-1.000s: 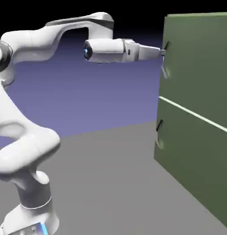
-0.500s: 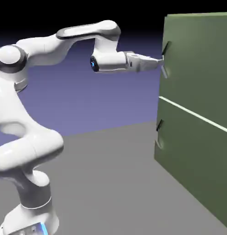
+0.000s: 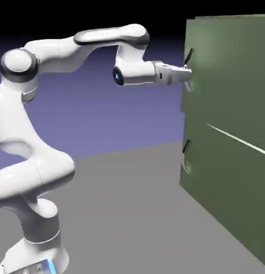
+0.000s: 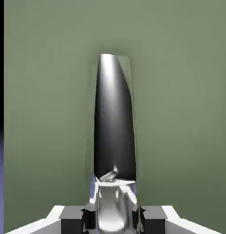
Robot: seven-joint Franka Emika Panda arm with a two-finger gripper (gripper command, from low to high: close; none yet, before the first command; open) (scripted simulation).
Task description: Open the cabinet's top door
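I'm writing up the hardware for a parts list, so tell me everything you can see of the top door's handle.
The top door's handle is a slim upright bar, black with a bright, metal-like sheen, mounted near the door's edge on the olive-green front. In the hand view its lower part turns shiny silver, between the fingertips of the gripper, which look closed on it. From the exterior view it slants slightly. Its fixings can't be made out.

Grey floor [image 3: 129,214], plain and matte, shown in the exterior view. The white robot base [image 3: 35,256] stands at the exterior view's left; the olive-green cabinet [image 3: 231,187] stands at its right.
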